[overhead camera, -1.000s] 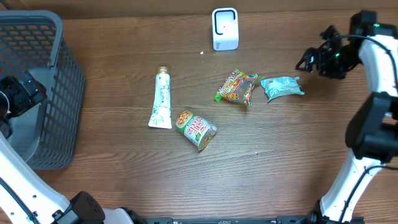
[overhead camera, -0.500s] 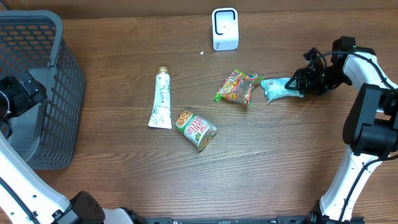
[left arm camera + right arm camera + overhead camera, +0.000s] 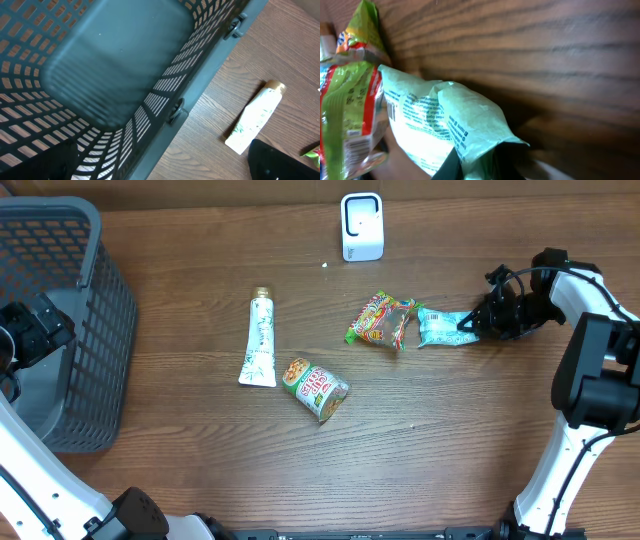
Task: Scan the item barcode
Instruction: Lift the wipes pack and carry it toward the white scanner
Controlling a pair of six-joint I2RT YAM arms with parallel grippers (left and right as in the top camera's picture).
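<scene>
Pinching the right-hand end of a pale blue packet (image 3: pixel 440 327), the right gripper (image 3: pixel 475 323) sits low over the wooden table (image 3: pixel 450 450), right of centre. The wrist camera shows the packet's crimped end drawn down between the two dark fingers (image 3: pixel 510 160), which stand close together on it. The rest of the packet lies on the wood with its small-print side toward the lens. Its other end lies against a green-and-red snack bag (image 3: pixel 380 318); whether the two overlap cannot be told.

A white scanner (image 3: pixel 361 226) stands upright at the table's back edge, well apart from the packet and up-left of it. Farther left, a round cup (image 3: pixel 316 388) with a bright printed wrap lies on its side near the table's middle. A white tube (image 3: pixel 259 338) with a gold cap lies flat just beside the cup, cap pointing toward the back edge. A grey mesh basket (image 3: pixel 60 225) stands at the far left.

The left gripper (image 3: pixel 35 330) hovers over the basket, its fingers spread wide at the bottom corners of its wrist view and holding nothing. Between them show the basket's floor and wall, with the tube on the table beyond.
</scene>
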